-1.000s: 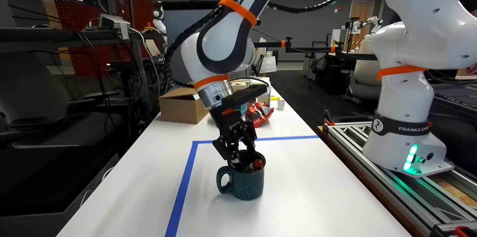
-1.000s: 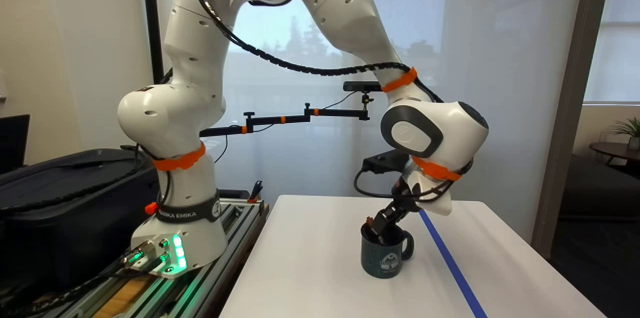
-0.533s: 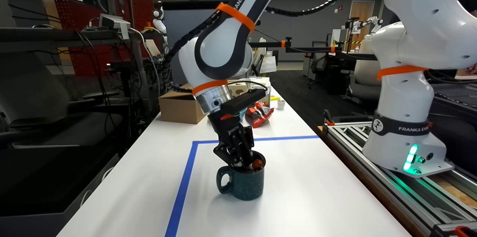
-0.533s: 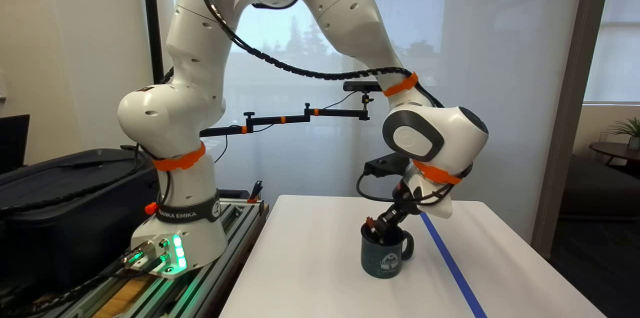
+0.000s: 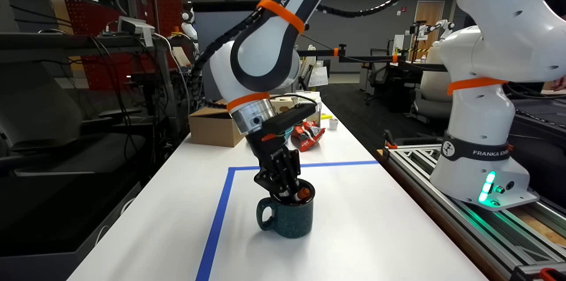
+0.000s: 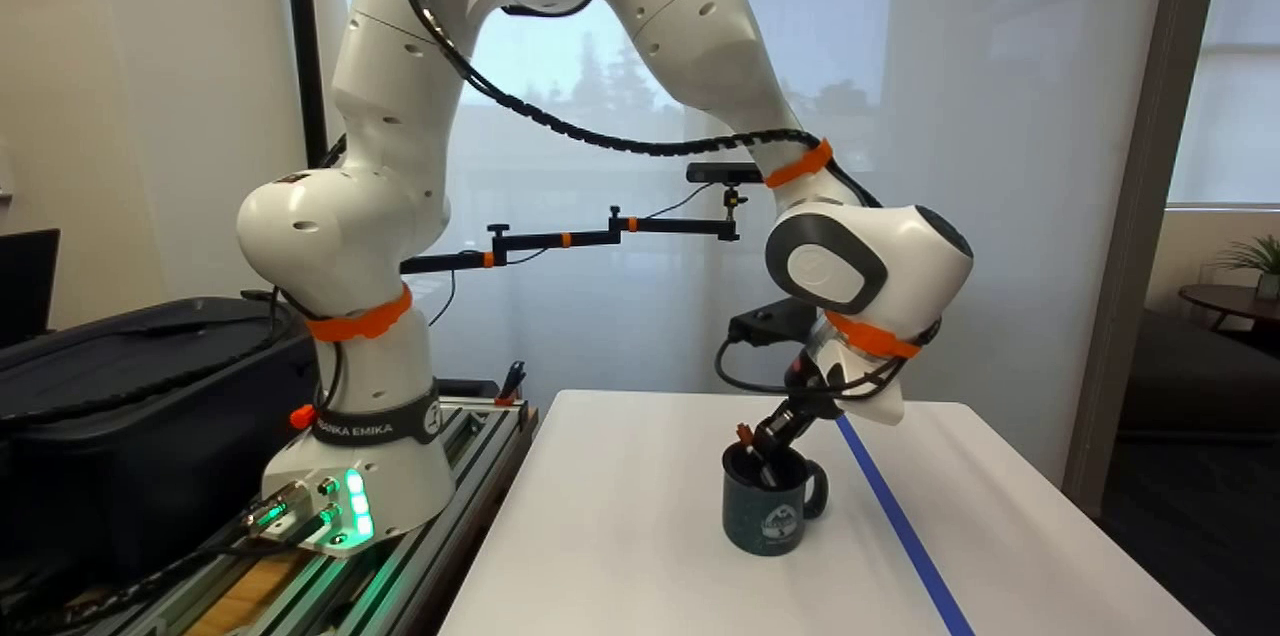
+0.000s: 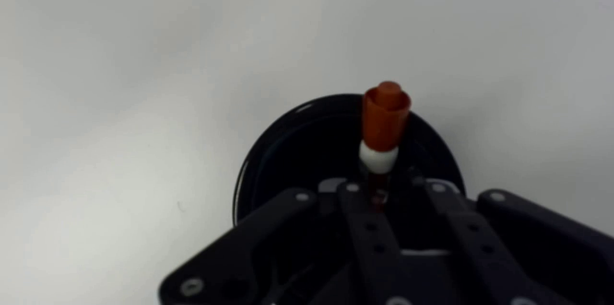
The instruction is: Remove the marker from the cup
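The dark teal speckled cup stands upright on the white table, and it also shows in an exterior view. Its loop handle is on its side. The marker leans in the cup with its orange cap end above the rim. The cap also shows in both exterior views. My gripper reaches tilted into the cup's mouth, with its fingers close together on the marker just below its white band. It shows in both exterior views. The fingertips and the marker's lower end are hidden in the dark cup.
Blue tape lines mark the table around the cup. Farther back stand a cardboard box, a red bag and a partly hidden light blue bowl. The robot's base rail runs along the table's edge.
The fingers were apart a second ago and have closed around the marker. In the last half second the gripper and the marker's cap have risen slightly. The cup has not moved.
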